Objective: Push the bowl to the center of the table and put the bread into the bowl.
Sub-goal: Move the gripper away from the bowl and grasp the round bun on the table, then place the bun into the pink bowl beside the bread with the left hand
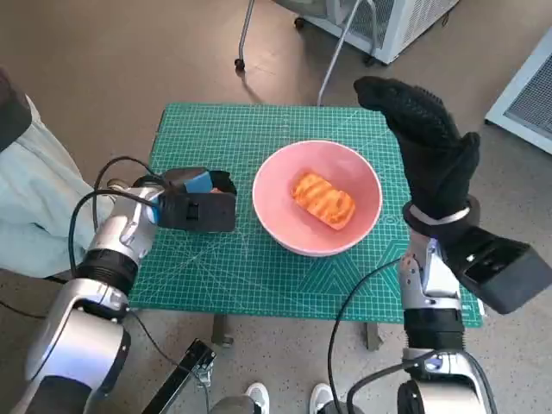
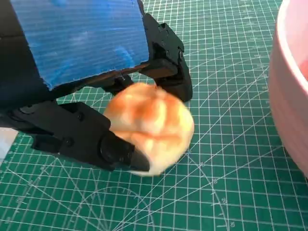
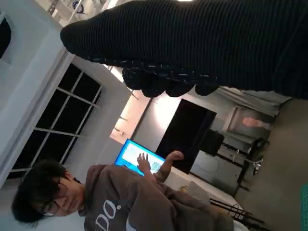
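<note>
A pink bowl [image 1: 278,169] sits near the middle of the green cutting mat [image 1: 224,276], with a glazed orange bread [image 1: 323,200] lying inside it. My left hand [image 1: 197,200] rests on the mat just left of the bowl. In the left wrist view its black fingers [image 2: 77,137] grip a second round bread roll [image 2: 149,126] low on the mat, close to the bowl's pink wall [image 2: 288,91]. In the head view the hand hides this roll. My gloved right hand [image 1: 427,147] is raised above the table's right side, fingers extended, holding nothing.
The mat covers the small table; the floor shows around its edges. Chair legs and a white unit [image 1: 388,26] stand beyond the far edge. A person [image 3: 120,204] in a brown hoodie shows in the right wrist view. Pale cloth [image 1: 34,207] lies at the left.
</note>
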Controlling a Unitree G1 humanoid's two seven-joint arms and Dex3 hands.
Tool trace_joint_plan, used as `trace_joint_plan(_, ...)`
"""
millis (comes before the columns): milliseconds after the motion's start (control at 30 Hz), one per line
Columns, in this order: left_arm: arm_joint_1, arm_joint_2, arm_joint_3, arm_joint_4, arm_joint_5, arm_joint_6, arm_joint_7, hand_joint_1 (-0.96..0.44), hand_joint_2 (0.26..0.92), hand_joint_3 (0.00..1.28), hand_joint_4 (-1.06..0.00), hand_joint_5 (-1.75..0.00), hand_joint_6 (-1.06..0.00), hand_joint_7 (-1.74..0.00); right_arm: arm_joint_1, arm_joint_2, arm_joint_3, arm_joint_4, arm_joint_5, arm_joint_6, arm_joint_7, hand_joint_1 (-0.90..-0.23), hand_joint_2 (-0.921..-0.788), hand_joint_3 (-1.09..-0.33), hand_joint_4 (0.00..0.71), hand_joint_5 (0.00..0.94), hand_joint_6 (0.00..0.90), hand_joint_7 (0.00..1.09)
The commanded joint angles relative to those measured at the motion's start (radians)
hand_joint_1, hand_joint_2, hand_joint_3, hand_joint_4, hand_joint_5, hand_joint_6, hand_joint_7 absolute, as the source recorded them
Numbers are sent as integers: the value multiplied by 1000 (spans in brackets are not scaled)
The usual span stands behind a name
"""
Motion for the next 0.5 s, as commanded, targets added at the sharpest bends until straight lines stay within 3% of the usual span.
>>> trace_joint_plan(33,-55,42,37,-36,-29,0,-16,0,920,101,-643,-1174,-597,-1241,22,0,3,6,-5,4,2,-706,-921,-747,319,11,14,900)
trace_joint_plan(500,-41,88,188,-351,-134,-47,59,1,921,113,-630,-1179,-582,-1264,23,0,8,-5,5,20,7,-705,-921,-753,315,10,7,908)
